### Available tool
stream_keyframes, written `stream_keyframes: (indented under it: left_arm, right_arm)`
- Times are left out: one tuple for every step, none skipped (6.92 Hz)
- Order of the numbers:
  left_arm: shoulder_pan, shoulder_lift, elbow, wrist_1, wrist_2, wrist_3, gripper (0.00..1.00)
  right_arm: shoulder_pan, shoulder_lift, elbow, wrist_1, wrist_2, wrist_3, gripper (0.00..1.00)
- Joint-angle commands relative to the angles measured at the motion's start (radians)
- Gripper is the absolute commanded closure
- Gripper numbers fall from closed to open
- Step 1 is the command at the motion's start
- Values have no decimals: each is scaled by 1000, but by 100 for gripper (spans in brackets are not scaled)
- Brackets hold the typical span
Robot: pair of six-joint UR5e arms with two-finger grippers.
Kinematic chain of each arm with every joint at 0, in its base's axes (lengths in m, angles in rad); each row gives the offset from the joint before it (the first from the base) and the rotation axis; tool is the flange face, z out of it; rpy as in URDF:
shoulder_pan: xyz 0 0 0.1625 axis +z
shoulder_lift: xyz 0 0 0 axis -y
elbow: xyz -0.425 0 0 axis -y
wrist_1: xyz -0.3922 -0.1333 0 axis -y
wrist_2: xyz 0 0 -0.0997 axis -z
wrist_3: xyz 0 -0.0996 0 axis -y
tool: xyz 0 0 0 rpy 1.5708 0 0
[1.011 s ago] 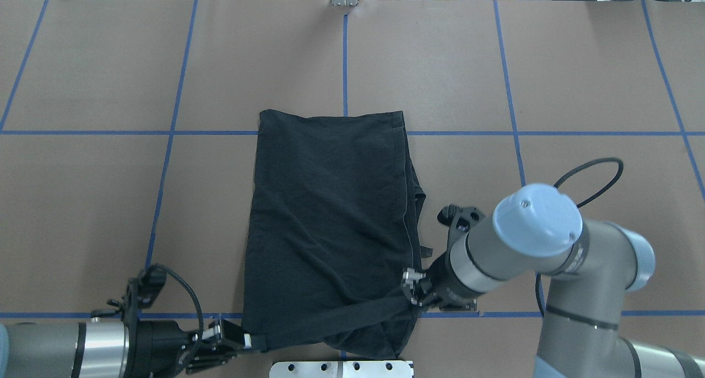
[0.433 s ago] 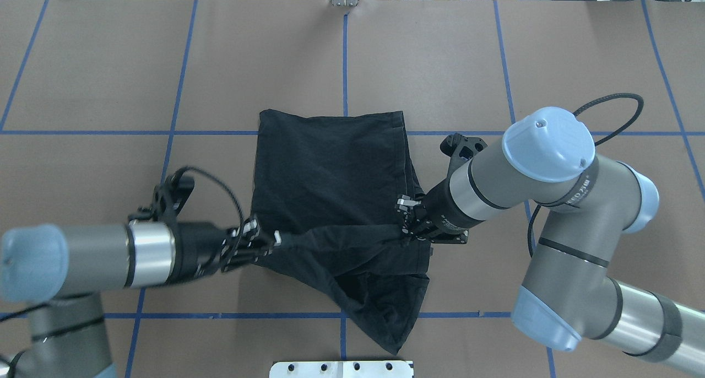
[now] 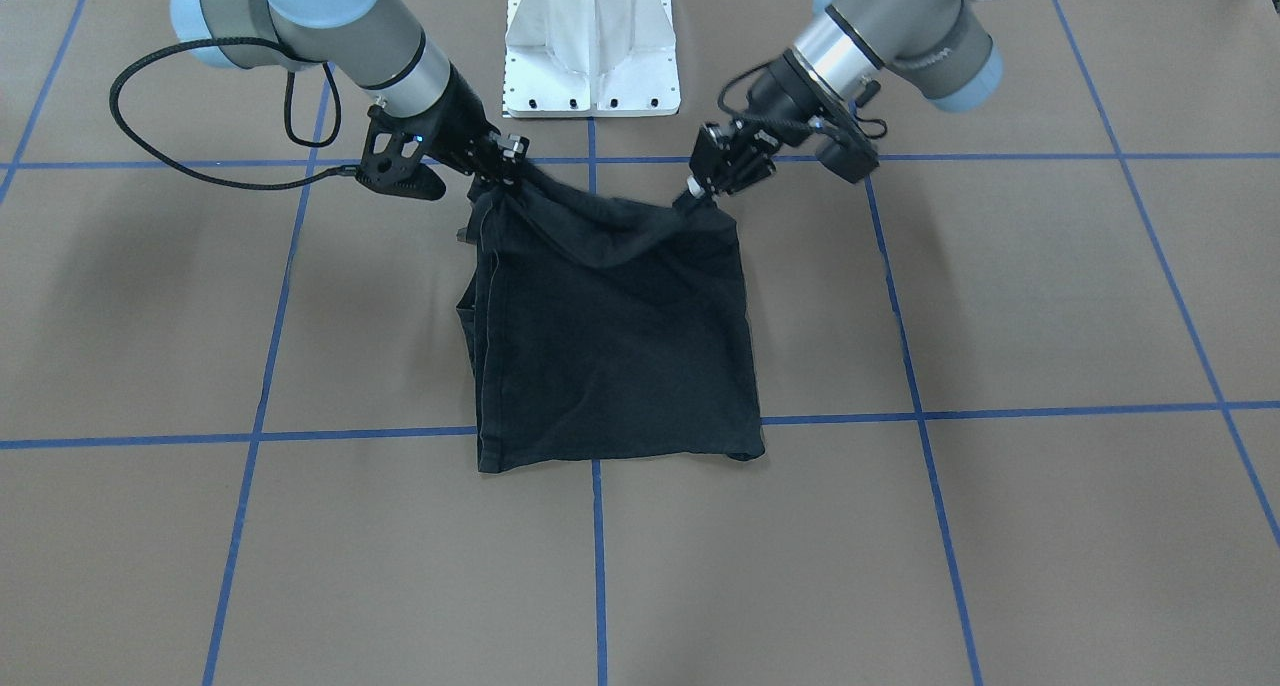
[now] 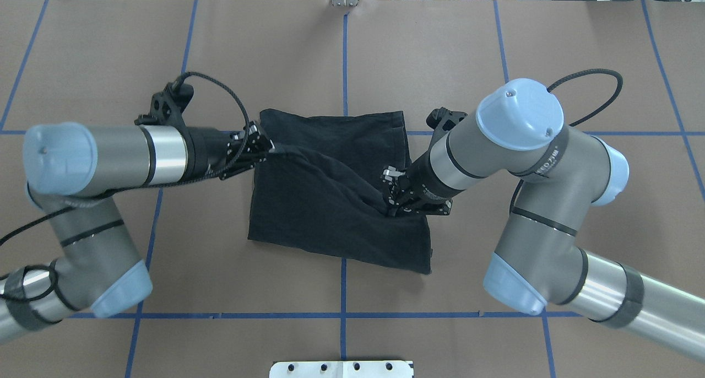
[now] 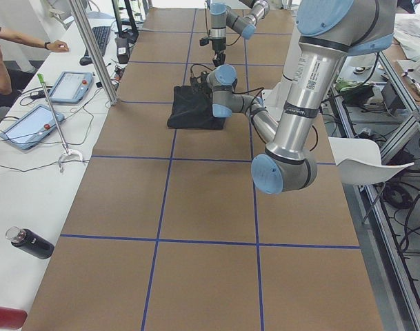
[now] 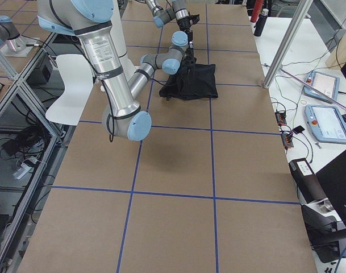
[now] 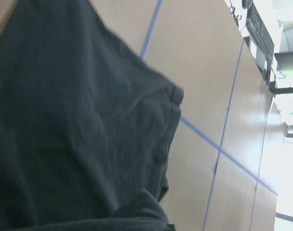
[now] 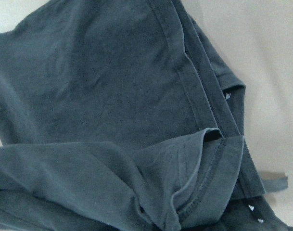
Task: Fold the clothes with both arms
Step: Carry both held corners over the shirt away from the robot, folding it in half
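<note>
T-shirt (image 4: 330,223) edge carried forward, strung between left gripper (image 4: 268,148), right gripper (image 4: 389,206)

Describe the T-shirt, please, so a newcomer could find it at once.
On the brown table gridded with blue tape, look between the left arm and right arm. The T-shirt lies there, one edge raised in both jaws. It is the only cloth: black, soft, creased.
</note>
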Motion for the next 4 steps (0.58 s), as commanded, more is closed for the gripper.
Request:
stream_keyframes:
  left_arm:
    - [-41, -70, 148, -7, 1, 3, 100]
    - [-38, -93, 196, -9, 4, 1, 100]
    - [-35, -115, 239, -10, 5, 1, 100]
    - [-33, -121, 261, -26, 5, 1, 100]
  right_arm:
    - [78, 70, -139, 33, -13, -2, 100]
    - [117, 76, -210, 126, -18, 0, 100]
    - [138, 78, -241, 183, -22, 3, 100]
    - [152, 102, -264, 184, -24, 3, 100]
